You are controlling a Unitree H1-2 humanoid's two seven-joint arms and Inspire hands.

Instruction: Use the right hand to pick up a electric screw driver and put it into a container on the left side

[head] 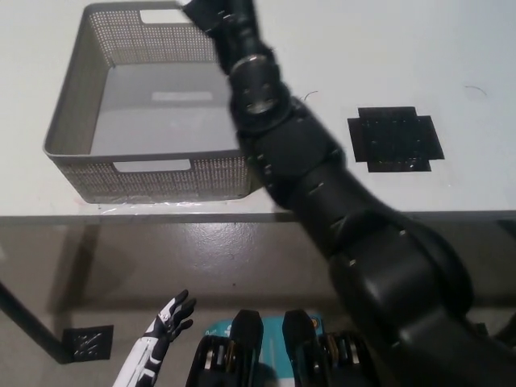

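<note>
- Frankly, no screwdriver can be made out anywhere; if the right hand carries one, it is hidden at the top edge of the head view.
- Grey basket point(68, 121) stands on the table's left part, near the front edge, with perforated walls and a handle slot in the near wall; the part of its floor that shows holds nothing but a pale rectangular patch.
- Right arm point(278, 145), black, rises from the bottom right and crosses over the front edge of the table, slanting up and to the left over the basket's right wall and far right corner.
- Right hand point(211, 10) is at the top edge of the view, over the basket's far right corner; it is mostly cut off, so I cannot tell whether its fingers are closed or what, if anything, it holds.
- Black mat point(395, 139), a cross-shaped flat patch, lies on the table's right part, well apart from the basket and just right of the arm, with nothing on it.
- Table point(451, 48) is white, and its front edge runs straight across the middle of the view.
- Left hand point(168, 318), white, hangs low at the lower left below the table's front edge, over the floor, fingers spread and holding nothing.
- Floor point(201, 258) below the table is dull grey-brown.
</note>
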